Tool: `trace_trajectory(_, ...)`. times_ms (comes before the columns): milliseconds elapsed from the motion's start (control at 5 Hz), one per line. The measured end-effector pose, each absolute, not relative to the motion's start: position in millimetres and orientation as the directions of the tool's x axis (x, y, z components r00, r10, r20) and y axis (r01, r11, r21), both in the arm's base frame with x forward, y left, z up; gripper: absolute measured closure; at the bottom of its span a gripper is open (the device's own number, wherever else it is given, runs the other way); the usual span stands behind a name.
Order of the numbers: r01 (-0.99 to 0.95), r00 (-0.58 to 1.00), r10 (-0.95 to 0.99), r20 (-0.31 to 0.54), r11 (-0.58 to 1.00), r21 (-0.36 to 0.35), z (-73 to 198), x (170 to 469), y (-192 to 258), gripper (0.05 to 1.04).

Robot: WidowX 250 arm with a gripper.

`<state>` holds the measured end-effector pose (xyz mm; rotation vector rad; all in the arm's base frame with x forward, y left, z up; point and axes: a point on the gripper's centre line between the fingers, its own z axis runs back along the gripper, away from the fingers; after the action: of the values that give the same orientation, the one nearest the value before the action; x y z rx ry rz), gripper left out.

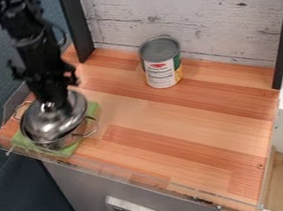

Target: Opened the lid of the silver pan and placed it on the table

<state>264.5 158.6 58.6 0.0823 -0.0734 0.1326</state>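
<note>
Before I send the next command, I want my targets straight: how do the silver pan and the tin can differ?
The silver pan is plain, shiny metal, while the tin can wears a printed label. The pan is wide and squat; the can is taller than it is wide. The pan sits on a green cloth or mat, the can directly on the wooden tabletop. Both are round and upright.

Arm (29,39) cut off by top edge, lid (44,124) partly hidden by end effector (53,104)
</note>
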Motion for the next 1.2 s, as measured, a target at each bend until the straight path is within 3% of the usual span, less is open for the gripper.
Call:
trace_trajectory(200, -0.157, 0.978, 0.143, 0.153, 0.984, 0.084, 86.1, 296.4, 154.0, 0.802)
trace_trajectory(400, -0.143, 0.979, 0.133, 0.157, 0.988, 0.055, 79.3, 324.7, 151.3, 0.802)
trace_trajectory(800, -0.128, 0.988, 0.122, 0.095, 0.990, 0.060, 36.5, 364.1, 152.1, 0.802)
trace_trajectory(1200, -0.103, 0.993, 0.098, 0.058, 0.991, 0.083, 5.5, 379.6, 154.8, 0.802)
